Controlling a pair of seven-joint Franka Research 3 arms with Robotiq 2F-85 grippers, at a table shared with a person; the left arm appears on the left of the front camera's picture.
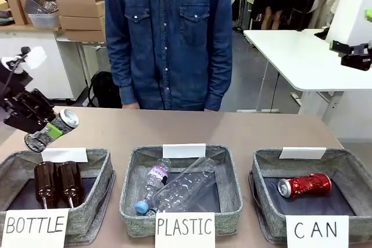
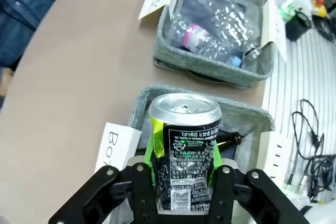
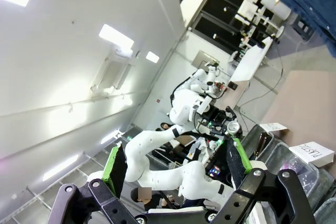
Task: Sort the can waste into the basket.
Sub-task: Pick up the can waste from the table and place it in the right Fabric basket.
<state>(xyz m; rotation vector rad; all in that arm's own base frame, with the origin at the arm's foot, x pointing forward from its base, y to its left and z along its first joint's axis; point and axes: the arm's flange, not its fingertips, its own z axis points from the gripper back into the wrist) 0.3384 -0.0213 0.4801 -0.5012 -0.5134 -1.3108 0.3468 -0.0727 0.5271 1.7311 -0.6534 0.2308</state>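
At the far left of the front view, the left gripper (image 1: pixel 42 127) hangs above the far end of the grey woven basket signed "BOTTLE" (image 1: pixel 97 198), its green pads clamped on the silvery-grey and dark drink can with small print (image 1: pixel 52 130), which lies tilted with its silver top toward the table's middle; the left wrist view confirms the can (image 2: pixel 184 150) pinched squarely between the two pads (image 2: pixel 156 148). Below it two brown glass bottles (image 1: pixel 57 183) lie in that basket. Next along is the middle grey basket signed "PLASTIC" (image 1: pixel 229 184), holding clear plastic bottles (image 1: pixel 177 187). At the right stands the grey woven basket signed "CAN" (image 1: pixel 264 172), with the shiny red can (image 1: pixel 304 186) already lying on its dark bottom. The right gripper (image 3: pixel 176 169) is raised at the table's right edge with its fingers standing wide apart and nothing between them. A person in a denim shirt (image 1: pixel 168 39) stands at the far side, hands not engaged. The step in hand looks like the carry: the can must cross both other baskets, so it is best kept high enough to clear their rims and paper signs, held firmly throughout, brought over the bare part of the "CAN" basket's floor beside the red can, lowered inside the walls, and only then released.
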